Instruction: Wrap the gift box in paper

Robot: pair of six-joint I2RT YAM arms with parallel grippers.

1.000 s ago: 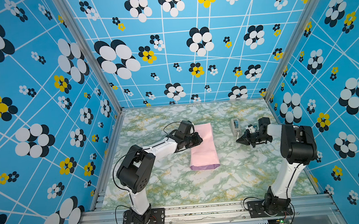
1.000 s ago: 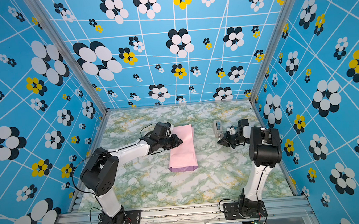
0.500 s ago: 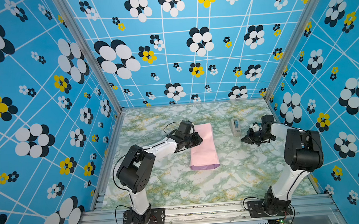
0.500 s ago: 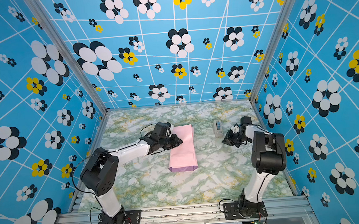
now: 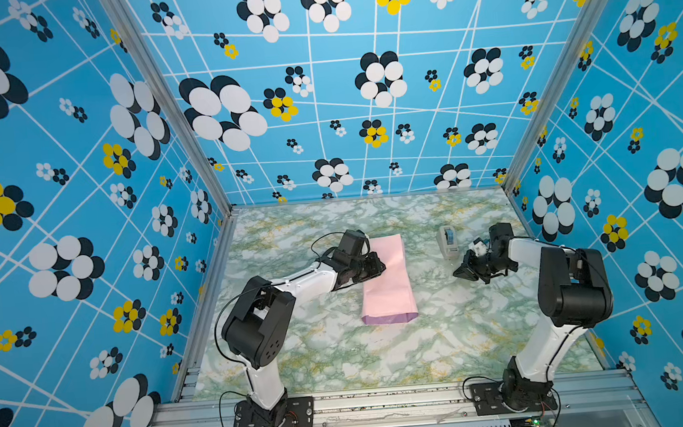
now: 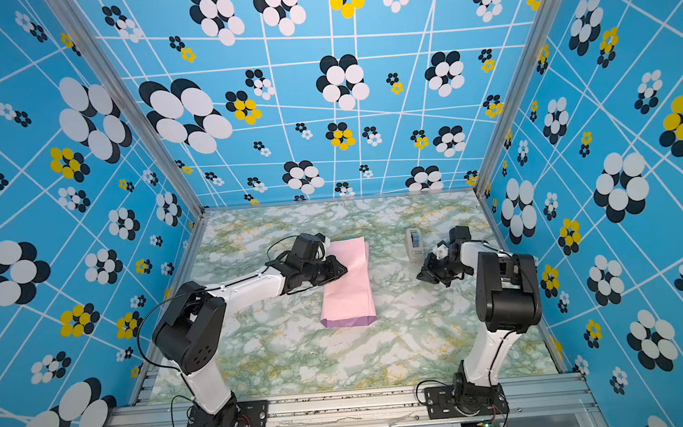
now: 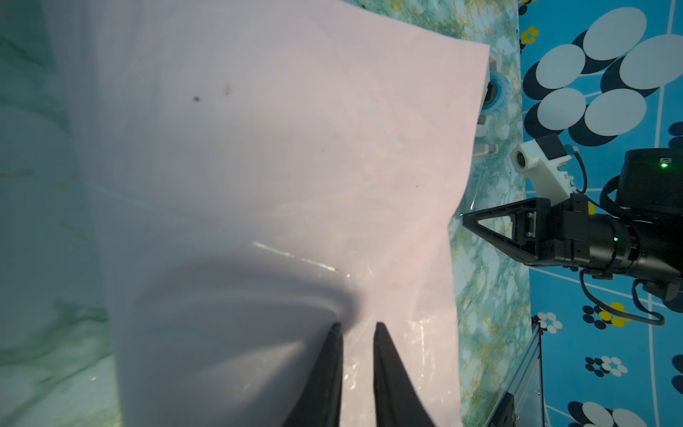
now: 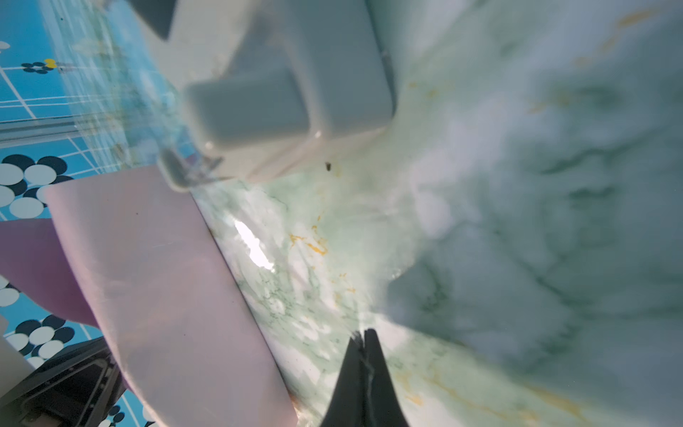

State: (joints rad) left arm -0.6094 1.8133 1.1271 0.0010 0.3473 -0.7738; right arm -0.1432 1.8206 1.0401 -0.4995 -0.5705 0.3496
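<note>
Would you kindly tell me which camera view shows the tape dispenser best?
Both top views: the tape dispenser stands whole and sharp on the table, though small. The right wrist view has it close but blurred and cropped. The left wrist view shows only a sliver of it behind the paper.

No text, label, brand, number or sign can be read in any view. The paper (image 5: 387, 286), the tape dispenser (image 5: 447, 243) beside it and the marbled surface (image 5: 342, 356) under both carry no legible marking. The right wrist view is too blurred up close to show any fine print.
</note>
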